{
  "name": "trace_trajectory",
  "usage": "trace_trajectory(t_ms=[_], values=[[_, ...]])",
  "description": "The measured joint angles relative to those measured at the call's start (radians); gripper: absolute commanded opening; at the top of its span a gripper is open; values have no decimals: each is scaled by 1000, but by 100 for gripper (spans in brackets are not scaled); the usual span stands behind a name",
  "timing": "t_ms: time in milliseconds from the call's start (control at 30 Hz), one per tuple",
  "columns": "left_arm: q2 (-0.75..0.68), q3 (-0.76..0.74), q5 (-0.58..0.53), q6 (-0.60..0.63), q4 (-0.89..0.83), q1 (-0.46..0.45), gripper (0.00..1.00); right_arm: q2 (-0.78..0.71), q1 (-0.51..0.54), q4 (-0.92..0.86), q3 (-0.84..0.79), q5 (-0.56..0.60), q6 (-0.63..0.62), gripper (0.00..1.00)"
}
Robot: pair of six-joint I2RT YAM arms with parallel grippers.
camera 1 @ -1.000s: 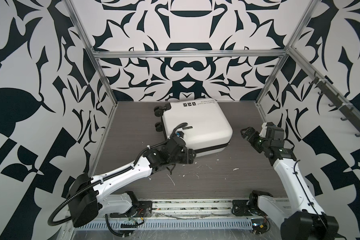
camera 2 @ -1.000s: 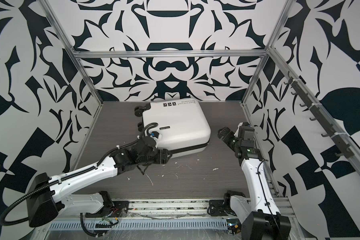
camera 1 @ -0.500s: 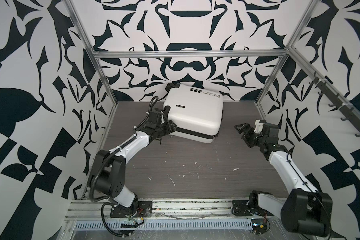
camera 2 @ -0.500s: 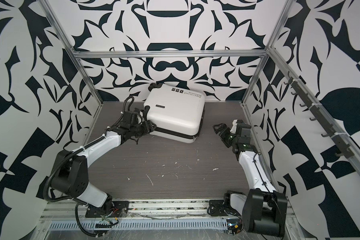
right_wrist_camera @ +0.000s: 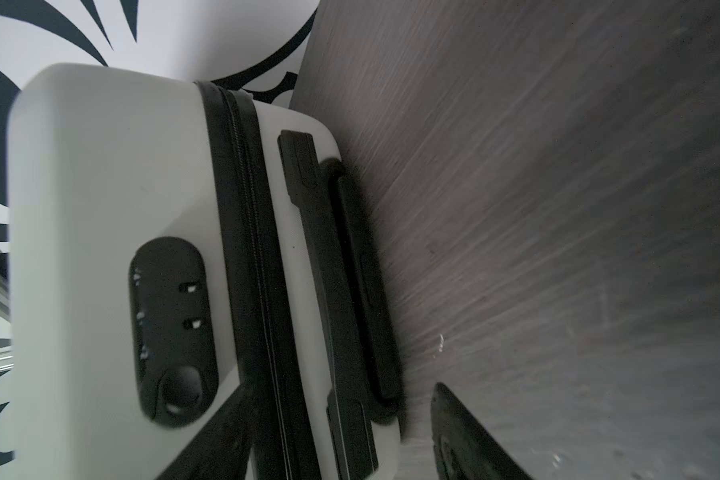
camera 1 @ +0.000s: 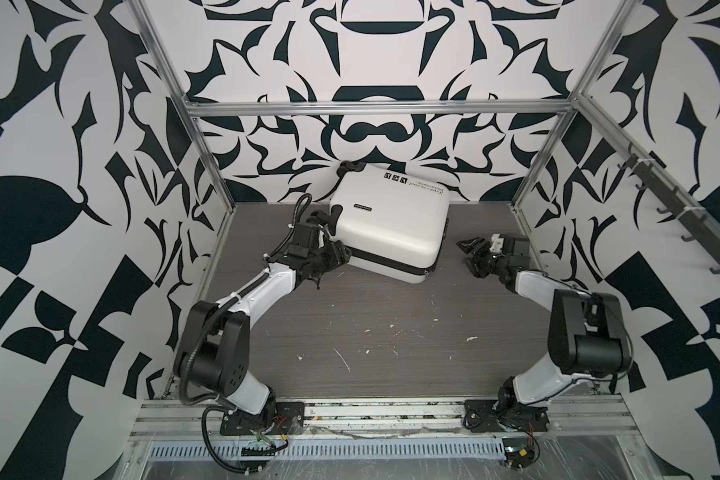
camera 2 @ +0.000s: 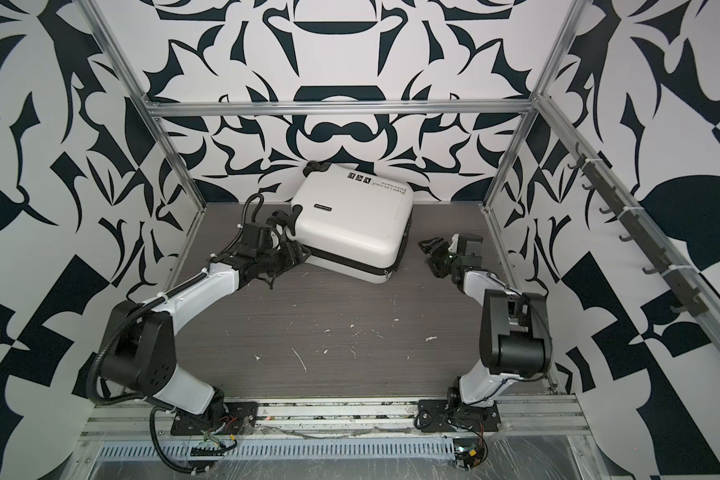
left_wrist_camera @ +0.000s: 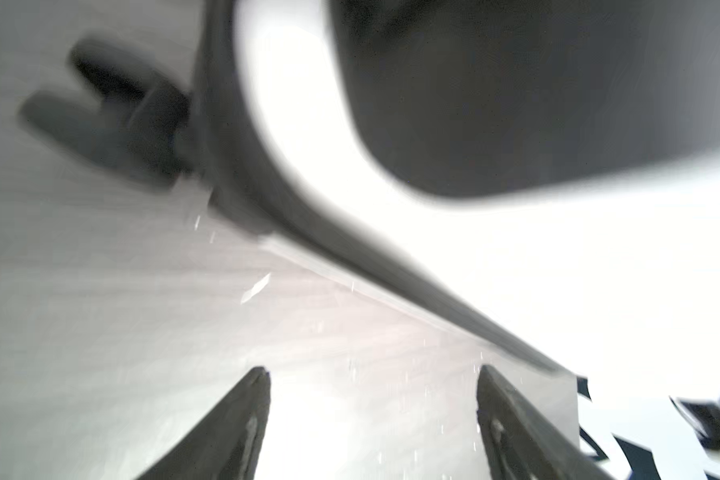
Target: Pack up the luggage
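Luggage [camera 1: 391,224] is lying closed at the back of the table [camera 1: 391,324], turned askew, with one wheeled corner up by the back wall [camera 1: 371,137]. Left gripper [camera 1: 338,258] is sitting at the near left corner of the case; in the wrist view its fingers [left_wrist_camera: 233,428] are standing wide apart with only bare table between them. Right gripper [camera 1: 466,252] is hovering just off the right end, jaws spread and holding nothing, facing the lock [right_wrist_camera: 171,328] and handle [right_wrist_camera: 362,291].
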Motion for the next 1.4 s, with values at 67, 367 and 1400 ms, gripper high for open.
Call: trace_trajectory(t_ms=[67, 367, 1400], values=[[-71, -74, -1, -21, 10, -27, 81, 58, 27, 23, 45, 0, 4, 57], [-169, -246, -32, -75, -10, -219, 81, 239, 61, 150, 121, 4, 52, 48], [-103, -121, -57, -111, 73, -47, 81, 261, 111, 879, -281, 92, 290, 0]])
